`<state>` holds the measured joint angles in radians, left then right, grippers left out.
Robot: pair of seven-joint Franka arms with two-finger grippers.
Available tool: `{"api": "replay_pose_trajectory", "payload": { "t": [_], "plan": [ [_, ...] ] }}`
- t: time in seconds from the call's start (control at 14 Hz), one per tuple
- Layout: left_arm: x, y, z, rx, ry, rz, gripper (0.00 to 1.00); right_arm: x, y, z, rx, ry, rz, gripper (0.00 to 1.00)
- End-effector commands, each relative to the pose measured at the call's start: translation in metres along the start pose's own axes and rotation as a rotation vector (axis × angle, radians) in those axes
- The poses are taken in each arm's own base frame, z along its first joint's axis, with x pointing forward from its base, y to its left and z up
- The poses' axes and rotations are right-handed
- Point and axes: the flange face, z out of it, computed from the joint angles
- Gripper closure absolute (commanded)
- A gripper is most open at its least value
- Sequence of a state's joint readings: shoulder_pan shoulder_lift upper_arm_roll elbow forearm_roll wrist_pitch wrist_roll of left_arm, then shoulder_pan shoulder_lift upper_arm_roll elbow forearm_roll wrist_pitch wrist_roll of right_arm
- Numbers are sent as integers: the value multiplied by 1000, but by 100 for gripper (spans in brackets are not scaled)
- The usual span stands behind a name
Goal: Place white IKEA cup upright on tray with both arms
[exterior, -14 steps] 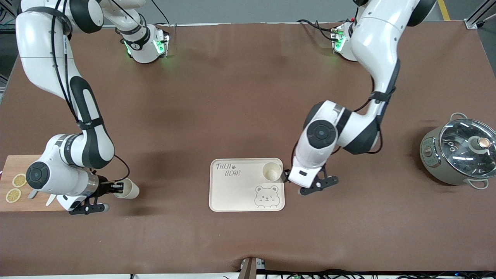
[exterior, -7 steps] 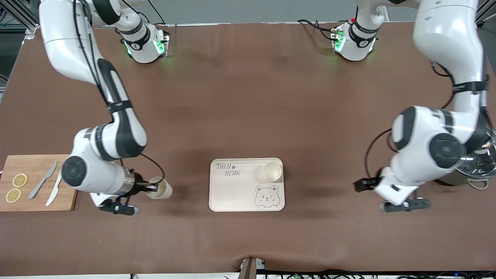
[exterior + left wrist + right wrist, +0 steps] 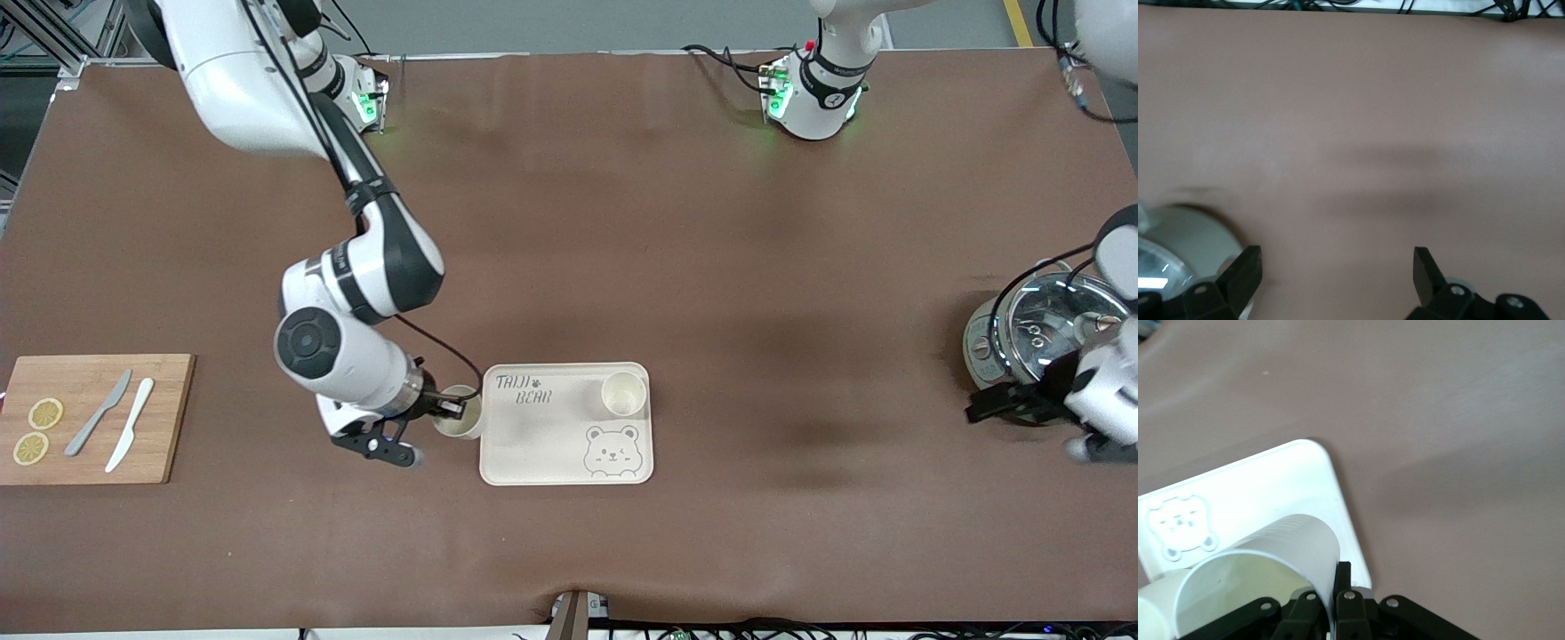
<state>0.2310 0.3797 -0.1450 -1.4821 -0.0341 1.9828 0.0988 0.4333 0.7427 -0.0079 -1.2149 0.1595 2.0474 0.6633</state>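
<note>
The cream tray (image 3: 542, 440) with the bear drawing lies on the brown table. One white cup (image 3: 623, 394) stands upright on the tray's corner toward the left arm's end. My right gripper (image 3: 449, 411) is shut on the rim of a second white cup (image 3: 460, 420) and holds it over the tray's edge toward the right arm's end. In the right wrist view the gripper (image 3: 1338, 587) pinches the cup wall (image 3: 1271, 560) above the tray (image 3: 1258, 493). My left gripper (image 3: 985, 411) is open and empty beside the pot; its fingers (image 3: 1336, 261) stand wide apart.
A steel pot with a glass lid (image 3: 1049, 342) stands at the left arm's end, also in the left wrist view (image 3: 1185, 233). A wooden cutting board (image 3: 169, 418) with lemon slices and two knives lies at the right arm's end.
My right arm carried the cup from beside the cutting board to the tray's edge. My left arm drew away from the tray to the pot.
</note>
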Motion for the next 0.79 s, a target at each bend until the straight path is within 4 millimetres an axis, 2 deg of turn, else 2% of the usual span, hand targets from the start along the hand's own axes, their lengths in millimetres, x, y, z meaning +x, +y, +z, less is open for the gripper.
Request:
{"api": "replay_pose_trajectory", "payload": {
  "t": [0.0,0.21,0.36,0.43,0.64,0.71],
  "plan": [
    [-48,6,-42,-8,6,13,0,-6,-16,18,5,13,8,100],
    [-51,19,-61,-7,14,-29,0,-16,-29,42,13,27,11,100],
    [-56,44,-83,-10,21,-52,0,-15,-28,59,13,33,11,100],
    [-62,48,-97,-4,12,-56,0,-15,-27,67,9,29,12,100],
    [-73,39,-126,9,11,-63,0,-19,-26,90,-4,16,11,100],
    [-75,26,-128,17,6,-74,0,-20,-26,97,-6,16,10,100]
  ]
}}
